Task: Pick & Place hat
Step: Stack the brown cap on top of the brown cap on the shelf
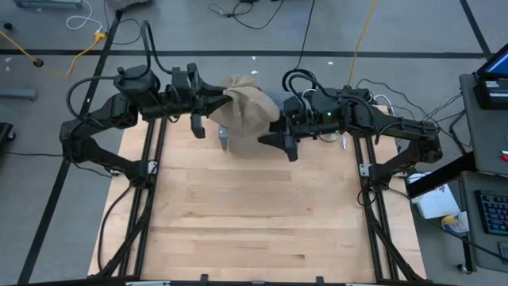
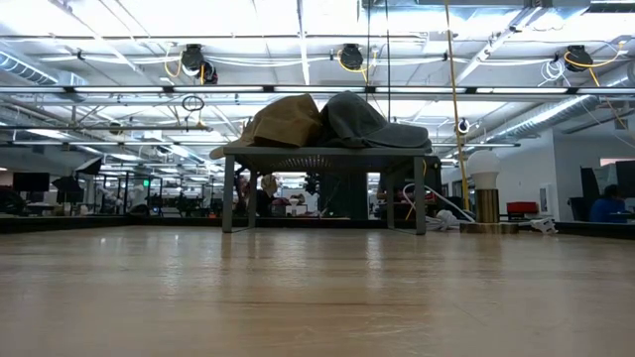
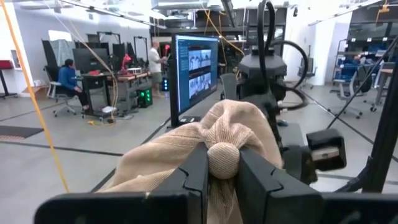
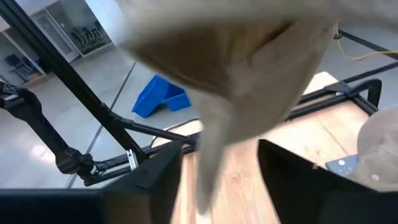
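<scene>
A tan cloth hat (image 1: pixel 248 115) hangs in the air over the table's far edge. My left gripper (image 1: pixel 225 98) is shut on its top, also seen in the left wrist view (image 3: pixel 222 171). My right gripper (image 1: pixel 274 137) is open and comes from the table's right at the hat's lower edge. In the right wrist view the hat (image 4: pixel 249 56) fills the top, and a hanging flap (image 4: pixel 211 155) drops between my right gripper's (image 4: pixel 214 186) open fingers. I cannot tell whether they touch it. Neither arm shows in the low view. My left gripper pinches the hat's round top button (image 3: pixel 224 158) between its two fingers (image 3: pixel 193 177), with crown cloth bunched around it. The fingers come level from the table's left. The hat is lifted clear and hangs below and beyond the fingers.
A small grey stand (image 2: pixel 322 157) sits at the table's far edge, with a tan hat (image 2: pixel 283 124) and a grey hat (image 2: pixel 372 124) on top. Another tan hat (image 4: pixel 380 149) shows beside a bracket in the right wrist view. Bare wooden table (image 1: pixel 254 222) lies nearer.
</scene>
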